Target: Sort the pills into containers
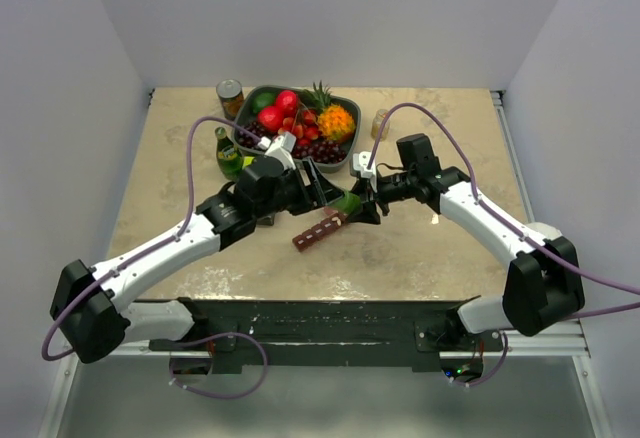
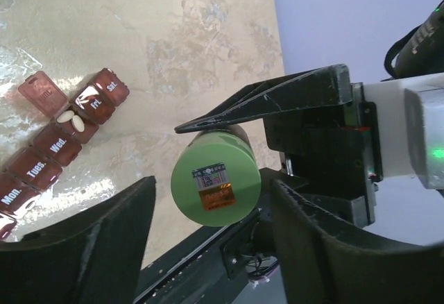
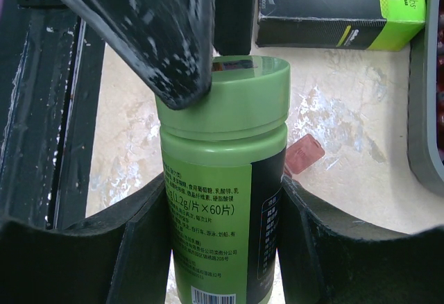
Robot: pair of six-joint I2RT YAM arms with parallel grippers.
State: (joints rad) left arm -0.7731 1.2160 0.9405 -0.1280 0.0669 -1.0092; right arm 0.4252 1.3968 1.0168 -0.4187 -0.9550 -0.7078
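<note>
High rear view down onto table (image 1: 170,188), two close wrist views sharing green bottle (image 2: 216,186)

Robot lab test cell, plain white walls (image 1: 320,18) boxing in three sides, beige marbled counter (image 1: 440,248), two arms bolted to a metal rail (image 1: 330,323), loose purple cables (image 1: 195,158), staged fruit tray (image 1: 352,150) as prop

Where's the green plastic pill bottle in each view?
Top external: green plastic pill bottle mid-table, beside the maroon pill-organiser strip.
Left wrist: bottle centre, lid facing camera; strip at left.
Right wrist: bottle centre, label facing camera.
Shared landmark: the strip; right wrist shows only a reddish flap, likely its lid.
</note>
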